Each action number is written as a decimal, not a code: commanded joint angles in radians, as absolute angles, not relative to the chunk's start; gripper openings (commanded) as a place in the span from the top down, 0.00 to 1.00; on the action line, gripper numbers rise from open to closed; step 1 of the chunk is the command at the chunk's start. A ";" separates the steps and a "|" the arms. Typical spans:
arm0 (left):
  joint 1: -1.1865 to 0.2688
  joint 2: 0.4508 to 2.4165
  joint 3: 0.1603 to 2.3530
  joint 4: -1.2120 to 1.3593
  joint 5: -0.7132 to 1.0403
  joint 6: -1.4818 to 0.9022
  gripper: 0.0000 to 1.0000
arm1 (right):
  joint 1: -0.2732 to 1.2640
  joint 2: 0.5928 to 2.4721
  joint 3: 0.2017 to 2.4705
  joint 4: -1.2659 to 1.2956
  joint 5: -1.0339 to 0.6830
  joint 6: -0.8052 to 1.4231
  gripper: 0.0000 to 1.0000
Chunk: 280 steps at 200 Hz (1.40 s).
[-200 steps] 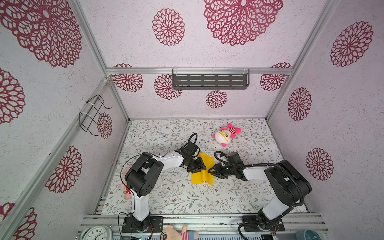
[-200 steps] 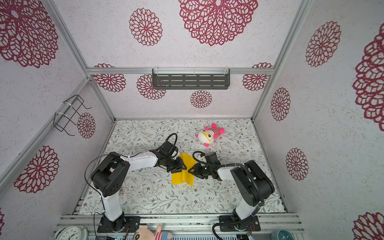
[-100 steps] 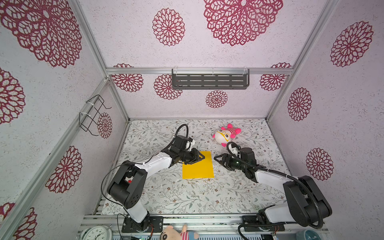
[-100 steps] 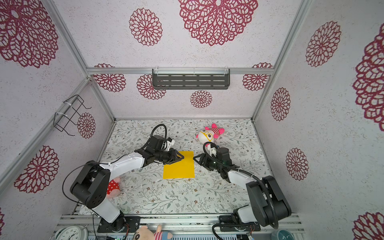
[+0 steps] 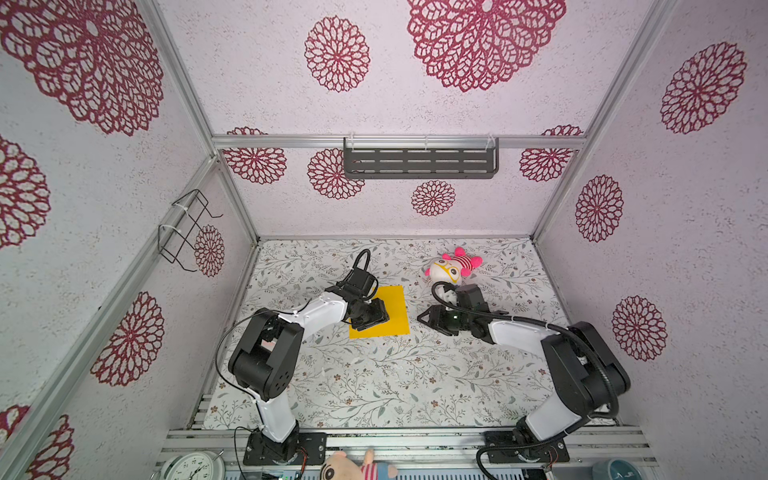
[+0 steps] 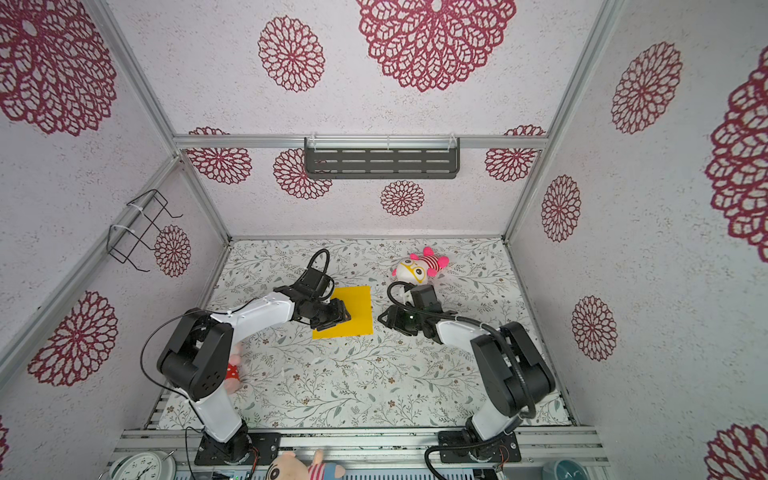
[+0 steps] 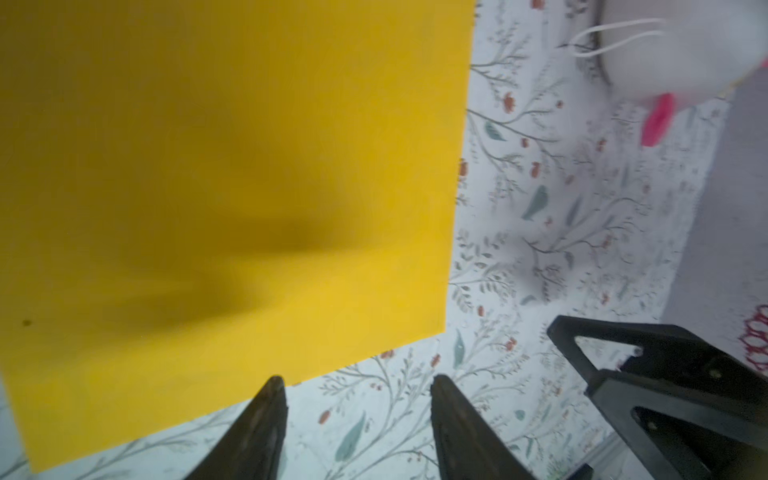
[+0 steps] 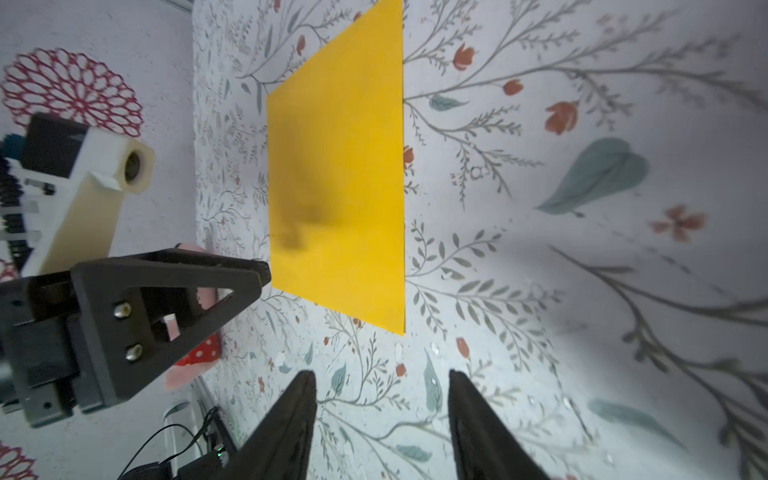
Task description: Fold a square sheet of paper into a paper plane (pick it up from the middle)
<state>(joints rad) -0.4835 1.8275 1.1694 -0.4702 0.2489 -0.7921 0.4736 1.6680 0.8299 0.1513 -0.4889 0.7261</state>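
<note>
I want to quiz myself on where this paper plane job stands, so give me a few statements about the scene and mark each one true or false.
1. The yellow sheet lies flat on the table, with no fold showing. True.
2. The right pincer grips the sheet's edge. False: it is open and empty, beside the sheet and apart from it.
3. The left pincer is open and holds nothing. True.
4. The plush toy lies on the sheet. False: it lies on the table farther back, apart from the sheet.
</note>
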 commanded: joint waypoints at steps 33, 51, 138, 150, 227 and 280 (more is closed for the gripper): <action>-0.432 1.914 1.309 -0.504 0.151 -0.769 0.33 | 0.529 1.899 1.100 0.143 -0.453 0.691 0.53; -0.417 1.935 1.323 -0.511 0.139 -0.764 0.31 | 0.532 1.953 1.157 0.139 -0.462 0.691 0.55; -0.374 2.008 1.313 -0.478 0.182 -0.792 0.26 | 0.534 2.067 1.263 0.128 -0.512 0.675 0.64; -0.368 2.014 1.304 -0.469 0.191 -0.802 0.25 | 0.534 2.081 1.270 0.133 -0.524 0.679 0.64; -0.339 2.008 1.210 -0.356 0.316 -0.854 0.21 | 0.540 2.136 1.282 0.128 -0.550 0.688 0.64; -0.318 2.002 1.167 -0.291 0.377 -0.878 0.19 | 0.568 2.176 1.298 0.166 -0.602 0.717 0.65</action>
